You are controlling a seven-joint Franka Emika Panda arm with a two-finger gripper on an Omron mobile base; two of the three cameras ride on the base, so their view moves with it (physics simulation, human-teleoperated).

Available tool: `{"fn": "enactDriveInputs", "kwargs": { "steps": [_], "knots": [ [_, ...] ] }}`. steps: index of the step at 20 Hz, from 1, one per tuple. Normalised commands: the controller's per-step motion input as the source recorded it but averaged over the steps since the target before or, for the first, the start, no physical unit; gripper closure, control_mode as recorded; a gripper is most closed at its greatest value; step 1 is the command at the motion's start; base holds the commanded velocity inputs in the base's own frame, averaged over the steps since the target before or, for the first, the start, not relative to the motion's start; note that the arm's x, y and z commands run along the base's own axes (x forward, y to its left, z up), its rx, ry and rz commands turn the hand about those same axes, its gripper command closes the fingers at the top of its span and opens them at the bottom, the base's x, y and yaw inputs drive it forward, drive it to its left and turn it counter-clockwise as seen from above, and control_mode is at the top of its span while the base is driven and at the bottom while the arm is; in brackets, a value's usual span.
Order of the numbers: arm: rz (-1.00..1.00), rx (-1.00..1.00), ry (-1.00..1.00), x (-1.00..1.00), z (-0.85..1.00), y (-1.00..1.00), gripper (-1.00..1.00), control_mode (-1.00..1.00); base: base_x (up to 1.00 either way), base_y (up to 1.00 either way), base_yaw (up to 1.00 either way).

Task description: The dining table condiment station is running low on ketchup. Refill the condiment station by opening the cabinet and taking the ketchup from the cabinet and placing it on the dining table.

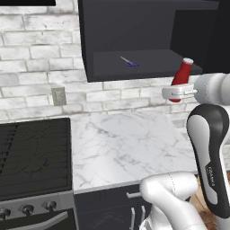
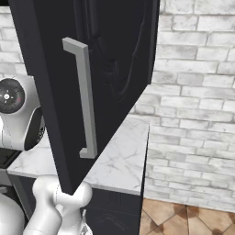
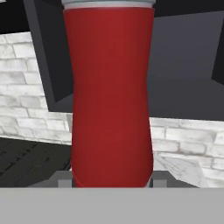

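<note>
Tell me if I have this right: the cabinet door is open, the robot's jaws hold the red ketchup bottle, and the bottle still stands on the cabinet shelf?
Not quite. The ketchup bottle is off the shelf: the left base view shows it tilted, held in the gripper just outside and below the open cabinet, over the counter. The door is open and the jaws do hold it.

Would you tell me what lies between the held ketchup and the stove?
Bare marble counter in the left base view; the gripper holds the ketchup above it, the stove lying left.
</note>
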Motion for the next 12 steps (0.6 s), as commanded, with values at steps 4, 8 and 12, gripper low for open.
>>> {"fn": "enactDriveInputs", "kwargs": {
  "steps": [4, 8, 12],
  "knots": [
    [0.0, 0.0, 0.0, 0.0, 0.0, 0.0, 1.0, -1.0, 0.0, 0.0, 0.0],
    [0.0, 0.0, 0.0, 0.0, 0.0, 0.0, 1.0, -1.0, 0.0, 0.0, 0.0],
    [0.0, 0.0, 0.0, 0.0, -0.01, 0.13, 1.0, -1.0, 0.0, 0.0, 0.0]
  ]
}}
